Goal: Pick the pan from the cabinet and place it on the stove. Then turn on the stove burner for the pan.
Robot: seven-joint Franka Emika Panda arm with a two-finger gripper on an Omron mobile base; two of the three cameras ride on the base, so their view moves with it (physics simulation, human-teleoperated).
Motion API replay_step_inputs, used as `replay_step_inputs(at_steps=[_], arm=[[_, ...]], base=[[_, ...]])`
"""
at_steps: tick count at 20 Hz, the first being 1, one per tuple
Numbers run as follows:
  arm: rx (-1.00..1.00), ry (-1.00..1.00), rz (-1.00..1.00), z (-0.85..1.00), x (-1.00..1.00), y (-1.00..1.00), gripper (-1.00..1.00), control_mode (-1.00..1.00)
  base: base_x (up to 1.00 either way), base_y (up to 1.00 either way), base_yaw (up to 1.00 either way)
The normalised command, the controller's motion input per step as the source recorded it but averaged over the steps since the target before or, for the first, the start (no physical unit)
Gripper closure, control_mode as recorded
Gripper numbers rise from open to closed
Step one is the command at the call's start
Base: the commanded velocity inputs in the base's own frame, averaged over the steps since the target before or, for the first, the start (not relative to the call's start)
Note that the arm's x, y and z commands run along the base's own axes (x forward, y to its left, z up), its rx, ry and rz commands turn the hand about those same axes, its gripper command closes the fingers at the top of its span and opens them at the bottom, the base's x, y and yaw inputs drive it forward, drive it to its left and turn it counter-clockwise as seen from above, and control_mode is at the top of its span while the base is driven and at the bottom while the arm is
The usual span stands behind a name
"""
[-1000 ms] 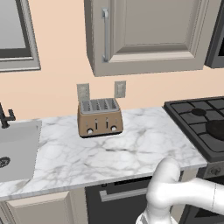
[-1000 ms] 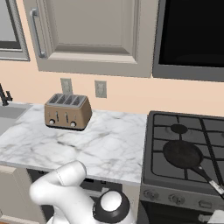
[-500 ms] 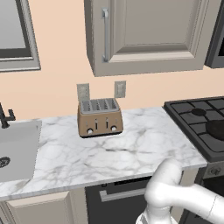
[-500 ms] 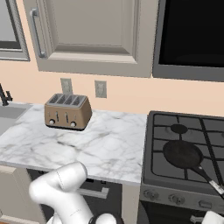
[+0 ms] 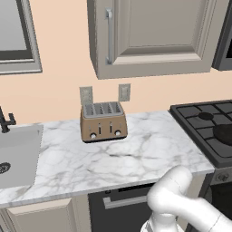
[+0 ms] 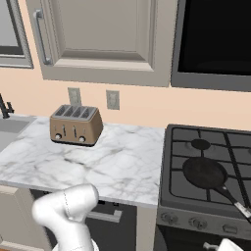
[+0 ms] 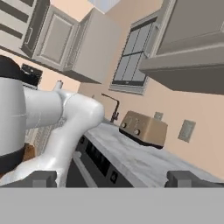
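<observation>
The black pan (image 6: 205,172) lies on the stove (image 6: 196,196) over a front burner, its long handle pointing to the front right; its dark edge shows at the right of the left base view as pan (image 5: 225,132) on the stove (image 5: 199,131). The taupe cabinet (image 6: 105,37) (image 5: 156,36) hangs shut above the counter. In the hand view my gripper (image 7: 113,179) is open, its fingertips (image 7: 43,178) far apart with nothing between them, facing along the counter towards the toaster and away from the pan.
A bronze toaster (image 5: 103,122) (image 6: 75,125) (image 7: 144,127) stands at the back of the marble counter (image 5: 136,154). A sink (image 5: 18,154) with a dark faucet (image 7: 114,107) is at the left. A black microwave (image 6: 215,41) hangs over the stove. My white arm (image 6: 68,211) bends low before the counter.
The arm has folded lower: the dark hand seen at the bottom of the right base view has sunk out of it. Pan, toaster and cabinet door have not moved.
</observation>
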Motion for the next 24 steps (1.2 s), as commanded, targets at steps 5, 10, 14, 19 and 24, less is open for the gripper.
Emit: replay_step_inputs(at_steps=[5, 10, 14, 19, 24], arm=[[0.07, -0.14, -0.16, 0.22, 0.0, 0.44, -1.0, -1.0], [0.07, -0.08, -0.17, 0.02, -0.02, 0.41, -1.0, -1.0], [0.0, -0.02, -0.13, 0.0, 0.0, 0.41, -1.0, -1.0], [0.0, 0.0, -0.11, 0.0, 0.0, 0.32, -1.0, -1.0], [0.0, 0.0, -0.06, 0.0, 0.0, 0.12, -1.0, -1.0]], base=[[0.0, 0.0, 0.0], [0.0, 0.0, 0.0], [0.0, 0.0, 0.0], [0.0, 0.0, 0.0], [0.0, 0.0, 0.0]])
